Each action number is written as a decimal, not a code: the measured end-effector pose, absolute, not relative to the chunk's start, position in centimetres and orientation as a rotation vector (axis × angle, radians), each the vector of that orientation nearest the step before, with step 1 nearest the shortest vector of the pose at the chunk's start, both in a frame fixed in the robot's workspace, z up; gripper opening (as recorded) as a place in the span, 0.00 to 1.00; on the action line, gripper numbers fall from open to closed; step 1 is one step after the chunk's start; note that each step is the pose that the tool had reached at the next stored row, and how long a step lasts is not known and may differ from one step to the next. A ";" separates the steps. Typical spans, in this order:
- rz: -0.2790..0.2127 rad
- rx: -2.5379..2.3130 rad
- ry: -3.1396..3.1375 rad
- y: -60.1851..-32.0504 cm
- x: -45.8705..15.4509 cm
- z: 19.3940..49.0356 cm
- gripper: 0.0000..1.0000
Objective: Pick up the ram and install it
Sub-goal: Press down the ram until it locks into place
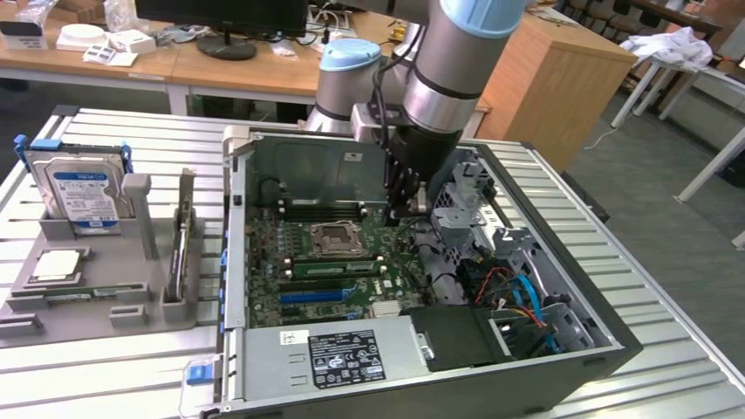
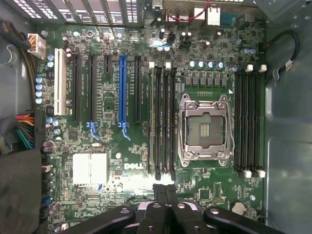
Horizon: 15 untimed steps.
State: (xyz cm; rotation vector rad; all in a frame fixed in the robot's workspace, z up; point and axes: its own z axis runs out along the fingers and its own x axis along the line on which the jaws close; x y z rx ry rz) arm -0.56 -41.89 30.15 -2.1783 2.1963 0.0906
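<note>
A: How far along?

B: Nearly finished, judging by the layout. Ram (image 1: pixel 331 266), a long, thin green circuit-board stick with dark chips, standing on edge in a black memory slot just beside the square silver processor socket (image 1: pixel 330 237), on the socket's side facing the blue expansion slot (image 1: pixel 312 297). Picked up and placed, by the look of it.

A: And the black two-fingered gripper (image 1: pixel 403 212)?

B: Hanging over the green motherboard near the socket, above one end of that slot row. Fingers (image 2: pixel 159 194) pressed together, clamped on nothing, not touching the stick as far as can be told.

A: Anything left?

B: Hard to say whether fully seated; white latches too small to read.

A: Surface?

B: Open dark-grey computer case (image 1: pixel 489 384) lying flat on a ribbed metal table (image 1: pixel 105 375). Well apart from the socket, to the exterior view's left, a grey moulded tray (image 1: pixel 105 305) holding an upright blue-labelled hard drive (image 1: pixel 79 188).

A: Room?

B: Workshop or lab, seemingly. Beyond the socket, behind the case, pale wooden desks (image 1: pixel 233 70) with a black monitor stand (image 1: pixel 227 44). Off to the exterior view's right of the socket, a wooden cabinet (image 1: pixel 559 78) and grey floor (image 1: pixel 686 253).
</note>
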 end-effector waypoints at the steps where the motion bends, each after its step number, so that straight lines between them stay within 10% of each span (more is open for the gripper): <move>1: 0.090 -2.178 2.196 -41.9 -0.6 30.1 0.11; 15: 0.089 -2.177 2.195 -41.9 -0.6 28.7 0.11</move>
